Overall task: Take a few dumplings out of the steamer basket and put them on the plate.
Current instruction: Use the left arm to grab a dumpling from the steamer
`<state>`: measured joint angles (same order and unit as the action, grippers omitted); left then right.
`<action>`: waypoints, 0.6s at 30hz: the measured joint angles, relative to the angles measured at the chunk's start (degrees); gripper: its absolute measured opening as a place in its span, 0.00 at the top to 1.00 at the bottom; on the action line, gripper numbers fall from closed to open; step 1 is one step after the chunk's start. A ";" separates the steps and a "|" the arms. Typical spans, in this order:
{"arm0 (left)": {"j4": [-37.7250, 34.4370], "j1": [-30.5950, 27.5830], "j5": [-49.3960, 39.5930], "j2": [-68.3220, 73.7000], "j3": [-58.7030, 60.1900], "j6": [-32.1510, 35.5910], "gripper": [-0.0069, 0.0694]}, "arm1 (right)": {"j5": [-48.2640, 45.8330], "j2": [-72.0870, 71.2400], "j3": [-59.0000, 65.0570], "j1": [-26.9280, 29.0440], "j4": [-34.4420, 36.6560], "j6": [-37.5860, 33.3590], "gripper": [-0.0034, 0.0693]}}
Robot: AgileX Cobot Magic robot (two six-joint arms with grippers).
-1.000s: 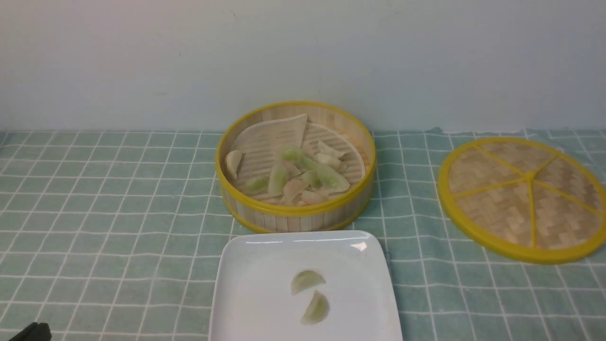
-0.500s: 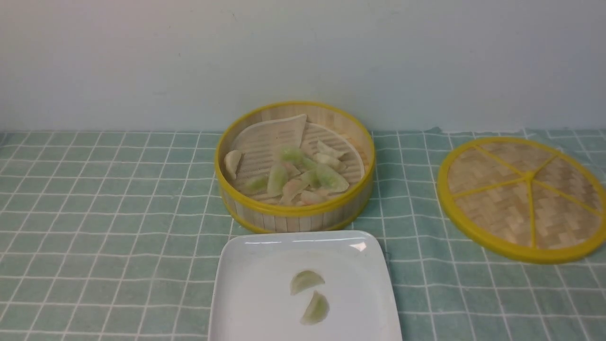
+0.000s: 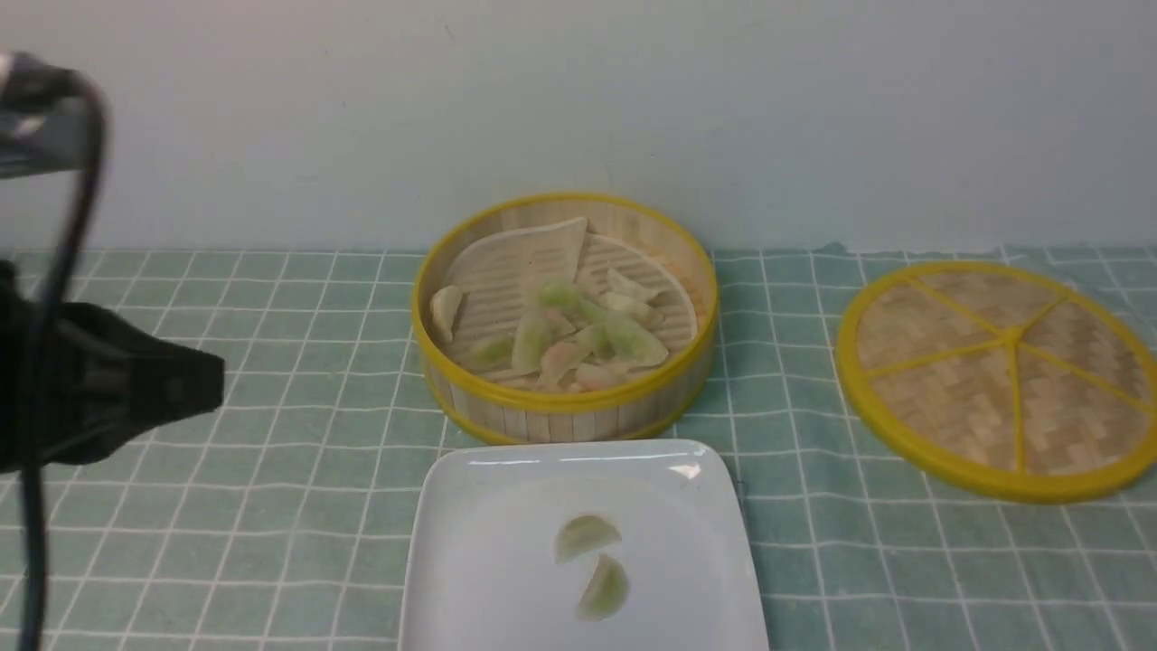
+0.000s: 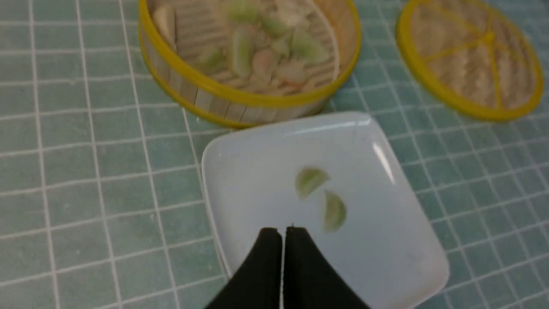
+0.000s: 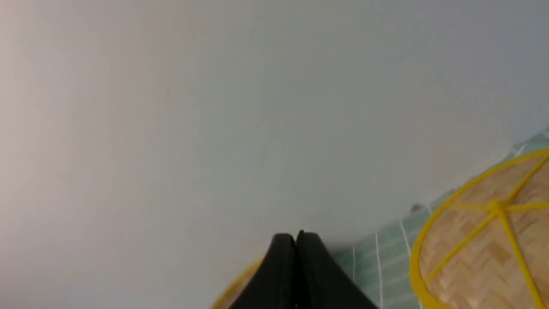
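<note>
Black left arm [image 3: 108,398] has now come in over the bench's left edge, jaws closed and empty; on the right arm [image 5: 300,274] they are closed too. Two dumplings [image 3: 587,535] lie on the plate [image 3: 488,542] at the near edge; many remain in the steamer basket [image 3: 565,402] just behind, so probably another pick starts.

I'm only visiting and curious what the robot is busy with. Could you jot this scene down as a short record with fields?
Steamer basket: uncovered, heap of dumplings inside
Plate: white, square, just in front of the basket
On the plate: two pale green dumplings
Lid: flat on the checked cloth, right of the basket
Left gripper: shut, empty
Right gripper: shut, empty
</note>
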<state>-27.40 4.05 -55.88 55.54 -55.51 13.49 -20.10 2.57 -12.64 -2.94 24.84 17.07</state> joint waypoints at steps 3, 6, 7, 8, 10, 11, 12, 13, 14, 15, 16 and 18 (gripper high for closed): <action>0.26 0.00 -0.32 8.20 -2.24 3.07 0.92 | -15.56 8.64 -10.25 -1.78 -3.11 -5.12 0.97; 0.40 0.00 -0.32 11.77 -3.65 4.29 0.92 | -25.79 16.35 -17.52 -2.56 -4.19 -10.18 0.97; 0.44 0.00 -0.26 13.90 -4.59 5.15 0.92 | -31.62 21.96 -21.23 -2.72 -4.70 -13.71 0.97; 0.56 0.08 -0.26 15.39 -5.59 5.59 0.92 | -36.51 26.00 -24.32 -2.72 -4.81 -17.07 0.97; 1.11 0.65 -0.26 17.59 -7.39 5.96 0.92 | -40.35 30.86 -26.77 -2.72 -4.95 -19.93 0.97; 1.79 1.47 -0.26 19.80 -9.40 6.26 0.92 | -42.21 34.44 -28.76 -2.72 -4.93 -21.88 0.97; 1.91 1.63 -0.26 20.14 -9.72 6.27 0.92 | -42.40 34.90 -28.76 -2.72 -4.93 -22.07 0.97; 2.40 2.35 -0.26 21.59 -11.06 6.40 0.92 | -42.91 36.58 -29.62 -2.72 -4.93 -22.81 0.97; 3.17 3.43 -0.26 23.09 -12.89 6.53 0.92 | -43.09 38.01 -30.03 -2.72 -4.93 -23.46 0.97; 4.35 4.66 -0.26 25.06 -14.84 6.74 0.92 | -43.22 39.52 -30.60 -2.72 -4.98 -24.05 0.97; 6.11 6.52 -0.26 27.97 -17.66 6.87 0.92 | -43.16 41.20 -30.85 -2.72 -5.03 -24.41 0.97; 8.20 8.28 -0.26 31.40 -20.54 6.87 0.92 | -43.16 42.55 -31.01 -2.72 -4.99 -24.62 0.97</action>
<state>-19.19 12.33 -56.13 86.94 -76.04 20.36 -63.25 45.12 -43.66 -5.66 19.85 -7.54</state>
